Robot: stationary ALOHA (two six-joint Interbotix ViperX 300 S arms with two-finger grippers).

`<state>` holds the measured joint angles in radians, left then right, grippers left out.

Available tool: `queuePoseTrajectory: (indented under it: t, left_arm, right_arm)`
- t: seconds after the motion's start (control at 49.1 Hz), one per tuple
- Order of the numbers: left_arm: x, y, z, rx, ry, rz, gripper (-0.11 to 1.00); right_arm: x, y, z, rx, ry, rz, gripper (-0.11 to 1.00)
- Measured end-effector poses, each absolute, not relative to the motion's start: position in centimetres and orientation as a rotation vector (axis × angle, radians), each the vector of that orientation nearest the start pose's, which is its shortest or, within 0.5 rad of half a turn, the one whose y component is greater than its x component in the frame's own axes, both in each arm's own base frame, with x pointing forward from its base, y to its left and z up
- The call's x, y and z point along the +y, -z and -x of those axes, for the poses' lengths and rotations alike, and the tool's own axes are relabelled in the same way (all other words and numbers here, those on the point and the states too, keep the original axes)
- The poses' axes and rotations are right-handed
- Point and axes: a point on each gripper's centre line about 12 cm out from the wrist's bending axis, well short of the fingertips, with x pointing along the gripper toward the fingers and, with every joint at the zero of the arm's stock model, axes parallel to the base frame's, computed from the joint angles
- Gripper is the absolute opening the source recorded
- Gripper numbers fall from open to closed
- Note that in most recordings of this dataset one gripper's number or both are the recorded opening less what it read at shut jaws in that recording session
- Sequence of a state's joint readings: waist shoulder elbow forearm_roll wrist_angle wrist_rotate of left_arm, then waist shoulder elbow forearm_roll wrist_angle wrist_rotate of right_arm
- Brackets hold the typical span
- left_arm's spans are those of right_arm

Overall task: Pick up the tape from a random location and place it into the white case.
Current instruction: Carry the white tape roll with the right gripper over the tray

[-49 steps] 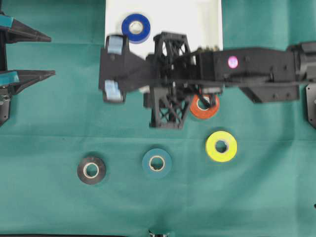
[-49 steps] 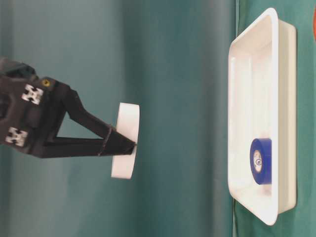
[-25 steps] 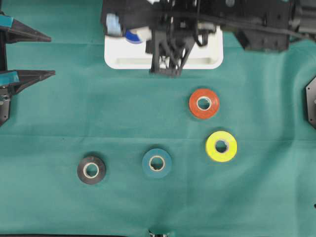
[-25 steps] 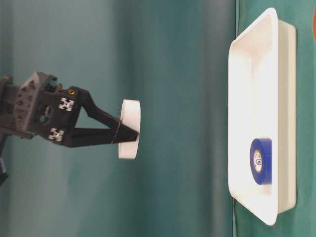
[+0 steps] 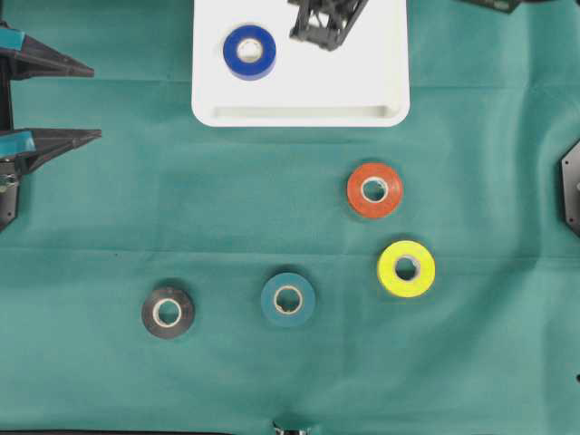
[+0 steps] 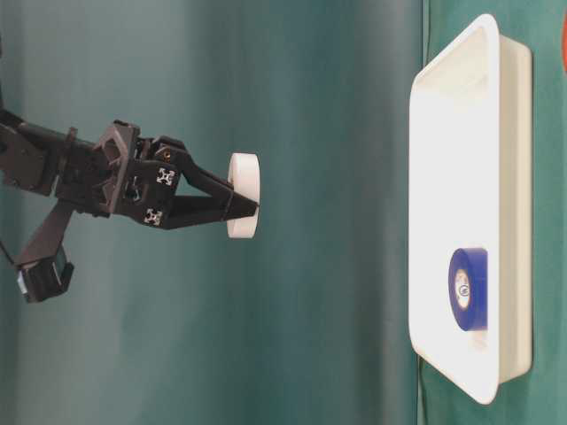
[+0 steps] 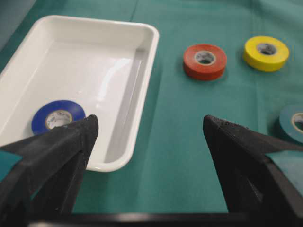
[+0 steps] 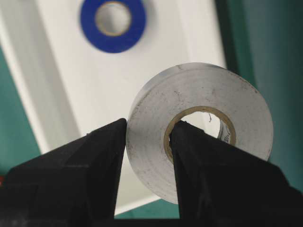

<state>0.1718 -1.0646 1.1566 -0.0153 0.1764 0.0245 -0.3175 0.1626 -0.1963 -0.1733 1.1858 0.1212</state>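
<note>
My right gripper (image 8: 149, 125) is shut on a white tape roll (image 8: 203, 92), one finger through its core and one outside. It hangs high above the white case (image 8: 61, 85); the table-level view shows the roll (image 6: 243, 195) held flat, well clear of the case (image 6: 416, 177). Overhead, only a part of the right arm (image 5: 326, 23) shows over the case (image 5: 299, 113). A blue tape roll (image 5: 249, 52) lies flat inside the case. My left gripper (image 5: 96, 102) rests open at the left edge, nothing between its fingers (image 7: 71, 142).
On the green cloth lie an orange roll (image 5: 374, 190), a yellow roll (image 5: 406, 268), a teal roll (image 5: 288, 299) and a black roll (image 5: 168, 313). The left wrist view shows the case (image 7: 142, 94) with the blue roll (image 7: 57, 117) ahead to the left.
The right arm has carried the white roll from in front of the case to above it, leaving most of the overhead view. The left arm has not moved.
</note>
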Motion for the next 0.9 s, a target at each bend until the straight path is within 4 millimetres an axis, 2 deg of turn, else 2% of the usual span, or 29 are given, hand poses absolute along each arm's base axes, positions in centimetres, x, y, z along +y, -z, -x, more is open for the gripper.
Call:
queuePoseTrajectory:
  t: [0.489, 0.692, 0.896]
  left_arm:
    - [3.2, -26.5, -17.6, 0.275, -0.177, 0.016, 0.97]
    - [3.2, -26.5, -17.6, 0.275, -0.177, 0.015, 0.97]
    - [3.2, -26.5, -17.6, 0.275, -0.179, 0.015, 0.97]
  right_arm:
    - [-16.2, -30.8, -42.5, 1.148, 0.448, -0.141, 0.33]
    - [-16.4, -29.4, -42.7, 1.125, 0.444, -0.137, 0.33]
    - [-16.7, -27.1, -42.5, 1.12, 0.438, -0.149, 0.33]
